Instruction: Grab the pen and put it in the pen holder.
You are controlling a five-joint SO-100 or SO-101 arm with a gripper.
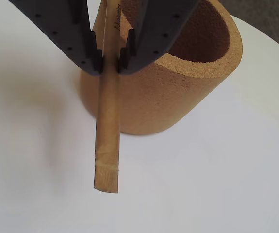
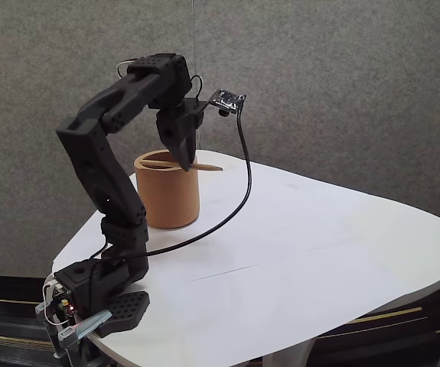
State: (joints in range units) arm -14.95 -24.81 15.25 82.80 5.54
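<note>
Wrist view: one pen and one pen holder. The gripper pinches the pen tight, jaws nearly together, just beside the holder's near wall.

Fixed view: the gripper holds the pen across the holder rim (contact seems likely). The white table lies open to the right.

I see rounded white table, grey fabric partition wall behind it, black cable looping above tabletop.

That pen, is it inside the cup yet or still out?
Still out. The pen is clamped between the fingers and lies nearly level across the rim of the pen holder, its free end sticking out past the wall.
</note>
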